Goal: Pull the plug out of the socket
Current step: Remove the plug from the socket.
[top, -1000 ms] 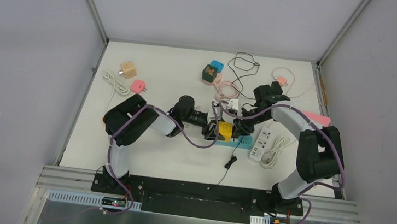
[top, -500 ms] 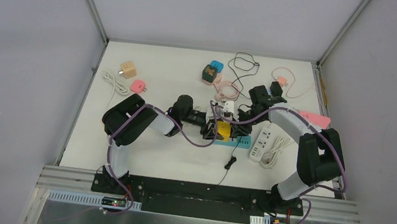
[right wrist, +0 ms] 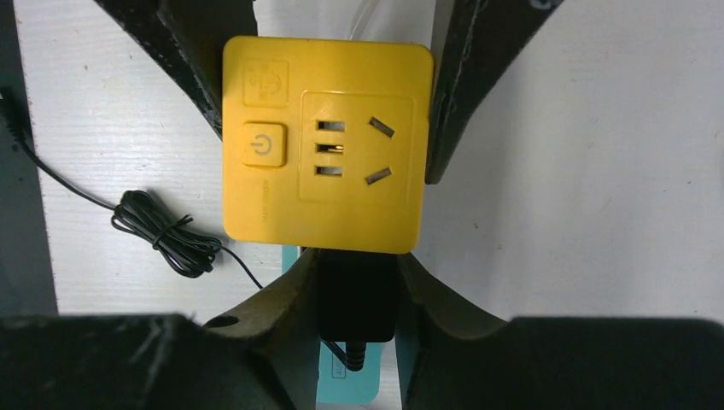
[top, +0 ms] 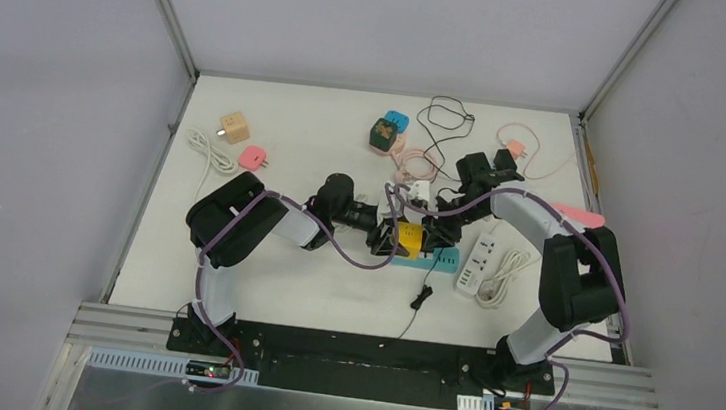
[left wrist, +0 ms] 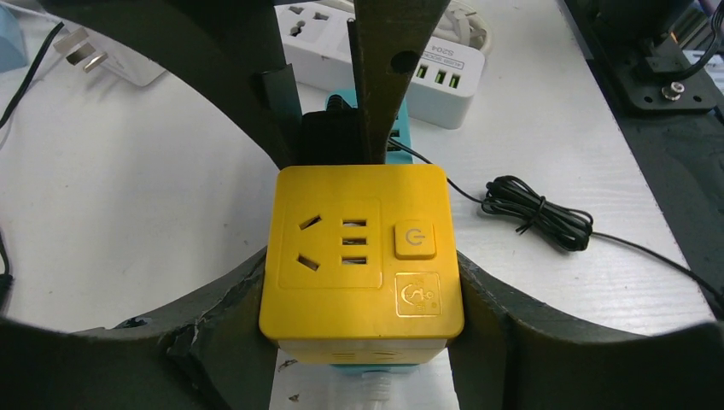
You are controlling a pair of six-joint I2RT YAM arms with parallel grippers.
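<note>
Top external view: we see both arms meeting at the middle of the white table (top: 311, 285). The left claw (left wrist: 363, 286) is closed on the sides of the yellow socket cube (left wrist: 359, 239), which is held above a teal power strip (top: 446, 261). The right claw (right wrist: 357, 269) pinches the black plug (right wrist: 357, 307), which is seated against the cube's side. Just beside them lie a white power strip (top: 475, 261) and a bundled black cable (top: 421, 297). Farther off are a wooden cube (top: 235, 127), a pink plug (top: 253, 158), a green cube (top: 383, 134) and loose cords (top: 442, 122). The claws hide only part of the cube from above. The plug's prongs are out of sight, so we cannot tell how deep it sits.
</note>
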